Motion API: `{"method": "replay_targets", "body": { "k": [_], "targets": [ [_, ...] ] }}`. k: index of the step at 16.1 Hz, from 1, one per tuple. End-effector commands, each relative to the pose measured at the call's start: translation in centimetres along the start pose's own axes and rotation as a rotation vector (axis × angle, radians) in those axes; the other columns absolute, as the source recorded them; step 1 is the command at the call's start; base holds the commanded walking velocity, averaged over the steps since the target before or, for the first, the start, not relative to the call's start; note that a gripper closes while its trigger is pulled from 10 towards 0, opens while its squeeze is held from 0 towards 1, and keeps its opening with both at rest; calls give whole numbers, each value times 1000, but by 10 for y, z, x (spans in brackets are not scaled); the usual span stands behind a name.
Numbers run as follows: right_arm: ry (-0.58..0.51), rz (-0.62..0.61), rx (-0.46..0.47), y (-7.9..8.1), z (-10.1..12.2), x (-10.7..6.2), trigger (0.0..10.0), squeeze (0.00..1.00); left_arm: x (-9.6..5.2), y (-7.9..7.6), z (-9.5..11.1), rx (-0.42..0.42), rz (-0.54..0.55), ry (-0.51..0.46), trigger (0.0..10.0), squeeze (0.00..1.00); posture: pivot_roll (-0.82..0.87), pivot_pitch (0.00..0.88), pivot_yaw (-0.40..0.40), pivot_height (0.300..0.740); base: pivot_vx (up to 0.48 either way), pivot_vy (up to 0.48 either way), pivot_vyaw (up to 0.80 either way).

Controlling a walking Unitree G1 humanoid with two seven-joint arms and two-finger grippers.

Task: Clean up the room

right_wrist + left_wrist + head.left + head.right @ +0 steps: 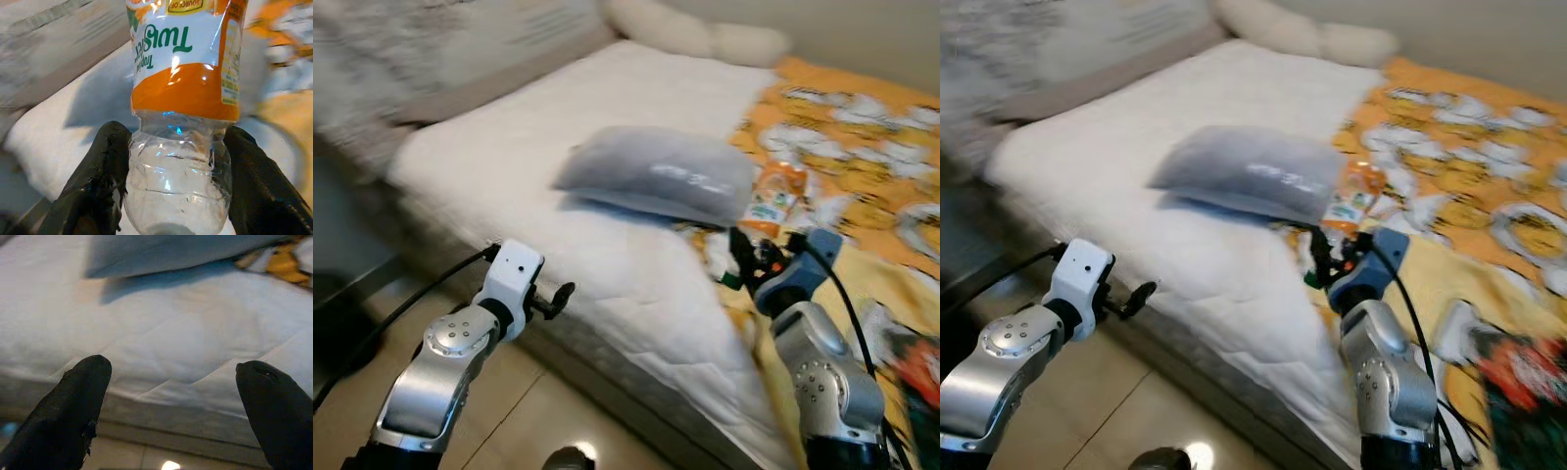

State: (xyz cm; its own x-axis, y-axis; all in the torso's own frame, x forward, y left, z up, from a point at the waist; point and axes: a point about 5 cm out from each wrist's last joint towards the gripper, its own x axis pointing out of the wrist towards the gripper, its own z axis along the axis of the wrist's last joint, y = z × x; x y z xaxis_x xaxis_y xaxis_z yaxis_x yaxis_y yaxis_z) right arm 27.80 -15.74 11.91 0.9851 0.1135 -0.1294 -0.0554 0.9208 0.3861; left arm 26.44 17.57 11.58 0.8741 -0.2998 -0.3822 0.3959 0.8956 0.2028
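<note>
Both silver arms up front at bed edge, right gripper (pixel 751 262) clamped on orange-labelled bottle (pixel 774 199).
Right gripper's two black fingers (pixel 98 181) press either side of the clear lower part of the bottle, which sits upright-ish above the bed (pixel 607 264), over the seam where the white quilted mattress meets the orange patterned blanket (pixel 862 147). Left gripper (pixel 553 297) hovers lower, off the mattress side over the tiled floor (pixel 538 411), fingers spread wide with nothing between them. Grey pillow (pixel 656 176) lies on the white mattress, just beside the bottle on the robot's left. Two white pillows (pixel 690 34) at the far end of the bed. Head views blurred.
</note>
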Motion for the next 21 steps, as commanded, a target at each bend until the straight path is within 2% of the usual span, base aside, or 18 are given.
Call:
{"method": "replay_targets", "body": {
  "k": [1,2,3,5,8,10,13,15,18,20,21],
  "targets": [
    [13,36,-29,8,-3,-2,10000,0,1,2,5,-2,29,-30,10000,0,-7,0,31,740,0,0,800],
    [42,81,56,19,-12,-2,10000,0,3,-1,6,-34,47,-60,10000,0,-8,0,37,740,0,0,800],
    [51,103,71,24,-15,-3,10000,0,3,-4,4,-60,49,-64,10000,0,-15,0,47,740,0,0,800],
    [60,114,46,27,-18,-6,10000,0,3,-2,1,-96,78,-63,10000,0,-19,0,46,740,0,0,800],
    [53,151,17,29,-14,-6,10000,0,4,1,2,-107,116,-78,10000,0,-20,0,37,740,0,0,787],
    [53,129,11,25,-14,-5,10000,0,4,0,1,-107,119,-80,10000,0,-5,0,24,740,0,0,769],
    [65,113,22,23,-18,-5,10000,0,2,5,1,-117,152,-80,10000,0,-1,0,10,740,0,0,767],
    [69,114,-1,20,-18,-3,10000,0,7,3,6,-139,150,-97,10000,0,2,0,5,740,0,0,759],
    [75,104,-16,17,-20,-2,10000,0,7,5,7,-162,152,-105,10000,0,3,0,8,740,0,0,748],
    [73,134,-27,25,-18,4,10000,0,7,10,10,-70,176,-130,10000,0,18,0,-2,740,0,0,753],
    [80,121,-39,26,-18,6,10000,0,7,11,14,-91,166,-154,10000,0,16,0,5,740,0,0,0]
  ]
}}
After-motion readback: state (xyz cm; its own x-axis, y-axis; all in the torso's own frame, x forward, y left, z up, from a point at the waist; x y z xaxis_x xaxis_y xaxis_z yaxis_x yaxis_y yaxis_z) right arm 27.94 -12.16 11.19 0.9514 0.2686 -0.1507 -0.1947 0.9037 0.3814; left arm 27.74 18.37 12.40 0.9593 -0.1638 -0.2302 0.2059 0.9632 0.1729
